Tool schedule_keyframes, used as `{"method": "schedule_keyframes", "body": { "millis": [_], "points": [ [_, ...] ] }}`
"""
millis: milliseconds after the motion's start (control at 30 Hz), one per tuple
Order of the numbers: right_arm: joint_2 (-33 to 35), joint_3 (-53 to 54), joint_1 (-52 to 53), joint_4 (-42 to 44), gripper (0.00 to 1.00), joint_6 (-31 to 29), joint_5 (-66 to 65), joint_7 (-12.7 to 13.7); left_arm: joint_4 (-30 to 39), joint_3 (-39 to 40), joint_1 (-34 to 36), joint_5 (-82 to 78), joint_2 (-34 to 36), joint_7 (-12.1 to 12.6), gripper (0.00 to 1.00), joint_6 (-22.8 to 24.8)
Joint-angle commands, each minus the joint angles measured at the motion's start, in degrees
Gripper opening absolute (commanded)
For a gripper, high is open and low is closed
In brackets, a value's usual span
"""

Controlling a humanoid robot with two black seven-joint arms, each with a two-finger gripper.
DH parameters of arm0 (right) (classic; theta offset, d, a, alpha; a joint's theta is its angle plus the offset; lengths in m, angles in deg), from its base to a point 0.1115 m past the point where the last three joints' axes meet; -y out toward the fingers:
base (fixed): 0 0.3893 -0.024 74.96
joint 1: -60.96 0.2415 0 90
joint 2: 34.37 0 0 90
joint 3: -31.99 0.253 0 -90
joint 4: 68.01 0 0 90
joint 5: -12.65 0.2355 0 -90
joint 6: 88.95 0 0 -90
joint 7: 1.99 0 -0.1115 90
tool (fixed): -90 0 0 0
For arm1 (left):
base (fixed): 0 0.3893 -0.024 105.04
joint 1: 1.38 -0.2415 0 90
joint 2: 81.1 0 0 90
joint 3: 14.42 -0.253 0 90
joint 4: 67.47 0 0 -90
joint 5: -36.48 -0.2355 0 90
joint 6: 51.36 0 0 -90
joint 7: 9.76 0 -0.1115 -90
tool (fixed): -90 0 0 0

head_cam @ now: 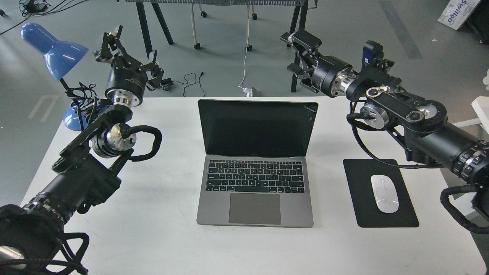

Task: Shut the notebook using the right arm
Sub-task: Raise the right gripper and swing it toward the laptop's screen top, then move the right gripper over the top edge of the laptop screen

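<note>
The notebook is a grey laptop standing open in the middle of the white table, with its dark screen (256, 128) upright and its keyboard (255, 175) facing me. My right gripper (293, 53) is open and empty. It points left, up and behind the lid's top right corner, and does not touch the lid. My left gripper (130, 49) is open and empty, held high over the table's far left corner, well away from the laptop.
A blue desk lamp (53, 49) stands at the far left corner. A white mouse (384, 193) lies on a black pad (363, 214) to the right of the laptop. Table legs and cables are on the floor beyond the table's far edge.
</note>
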Motion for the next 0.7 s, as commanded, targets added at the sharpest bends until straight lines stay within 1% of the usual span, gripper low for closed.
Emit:
{"method": "schedule_keyframes", "body": {
  "millis": [0, 400, 667],
  "points": [
    [0.6, -3.9, 1.3, -0.3, 1.00, -1.3, 0.1, 0.0, 0.0, 0.0, 0.0, 0.0, 0.0, 0.0, 1.00, 0.0],
    [4.3, -8.9, 3.2, -3.0, 1.00, -9.5, 0.1, 0.0, 0.0, 0.1, 0.0, 0.0, 0.0, 0.0, 1.00, 0.0],
    [6.1, -9.3, 3.7, -4.5, 1.00, -14.2, 0.1, 0.0, 0.0, 0.1, 0.0, 0.0, 0.0, 0.0, 1.00, 0.0]
  ]
}}
